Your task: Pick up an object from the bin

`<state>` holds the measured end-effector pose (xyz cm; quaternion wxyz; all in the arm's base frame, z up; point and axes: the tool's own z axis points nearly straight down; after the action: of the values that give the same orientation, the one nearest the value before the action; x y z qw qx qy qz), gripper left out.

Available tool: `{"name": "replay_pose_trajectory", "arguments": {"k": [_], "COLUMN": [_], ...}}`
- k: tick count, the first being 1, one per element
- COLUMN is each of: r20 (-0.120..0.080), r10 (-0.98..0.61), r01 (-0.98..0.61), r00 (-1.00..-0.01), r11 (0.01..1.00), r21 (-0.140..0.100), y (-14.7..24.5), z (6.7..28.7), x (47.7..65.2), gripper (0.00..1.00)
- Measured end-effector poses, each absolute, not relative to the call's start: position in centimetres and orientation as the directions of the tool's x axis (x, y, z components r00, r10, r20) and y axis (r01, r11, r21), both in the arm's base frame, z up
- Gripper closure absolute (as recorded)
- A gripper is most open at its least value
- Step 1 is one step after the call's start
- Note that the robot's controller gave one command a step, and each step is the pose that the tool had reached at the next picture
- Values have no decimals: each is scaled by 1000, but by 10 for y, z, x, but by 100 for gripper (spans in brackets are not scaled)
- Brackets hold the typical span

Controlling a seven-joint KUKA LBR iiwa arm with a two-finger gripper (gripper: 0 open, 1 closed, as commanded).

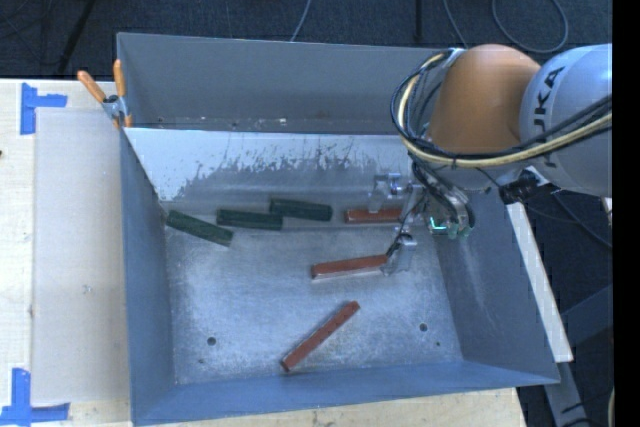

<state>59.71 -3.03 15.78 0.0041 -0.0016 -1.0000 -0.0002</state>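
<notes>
My gripper hangs low at the right of the bin floor, its fingertip right at the right end of a flat reddish-brown bar that lies near the middle. Another brown bar lies just behind the gripper by the back wall, partly hidden by the gripper body. A third brown bar lies slantwise toward the front of the bin.
Three dark green bars lie in a row along the back left of the bin floor. The arm with its orange cover and cables overhangs the bin's right rim.
</notes>
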Motion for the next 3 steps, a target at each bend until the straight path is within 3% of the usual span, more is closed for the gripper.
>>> {"name": "replay_pose_trajectory", "arguments": {"k": [1, 2, 3], "r20": [9, 4, 5], "r10": [-8, -348, -361], "r01": [-8, -348, -361], "r00": [-1000, -938, -932], "r11": [1000, 938, 932], "r21": [0, 1, 4], "y": [-62, -96, -73], "z": [65, 69, 69], "x": [590, 562, 534], "gripper": [0, 0, 0]}}
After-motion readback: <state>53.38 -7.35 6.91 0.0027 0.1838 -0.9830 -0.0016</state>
